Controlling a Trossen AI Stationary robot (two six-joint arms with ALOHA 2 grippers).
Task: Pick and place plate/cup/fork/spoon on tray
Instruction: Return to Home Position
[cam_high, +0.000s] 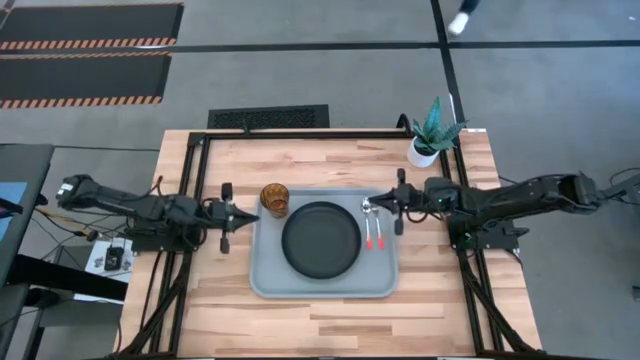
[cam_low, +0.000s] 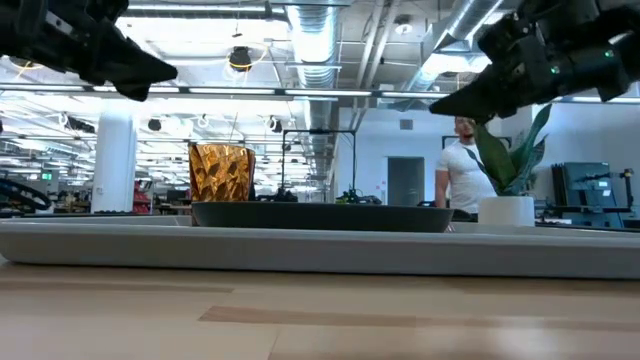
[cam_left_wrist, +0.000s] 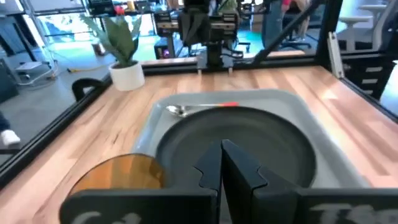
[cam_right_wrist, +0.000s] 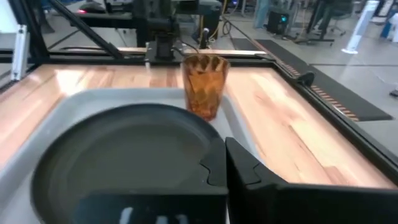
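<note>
The grey-blue tray (cam_high: 266, 282) lies at the table's middle. On it rest the black plate (cam_high: 321, 239), the amber cup (cam_high: 274, 199) upright at the far left corner, and the spoon (cam_high: 367, 222) and fork (cam_high: 380, 236) side by side along the right edge, red handles toward the near side. My left gripper (cam_high: 252, 212) is shut and empty at the tray's left edge, next to the cup (cam_left_wrist: 118, 174). My right gripper (cam_high: 372, 203) is shut and empty above the tray's right edge, over the spoon's bowl. In the low view both hang well above the tray.
A white pot with a green plant (cam_high: 424, 150) stands at the far right of the table. A black metal frame (cam_high: 300, 133) runs around the work area. A person (cam_low: 462, 178) stands in the room beyond the table.
</note>
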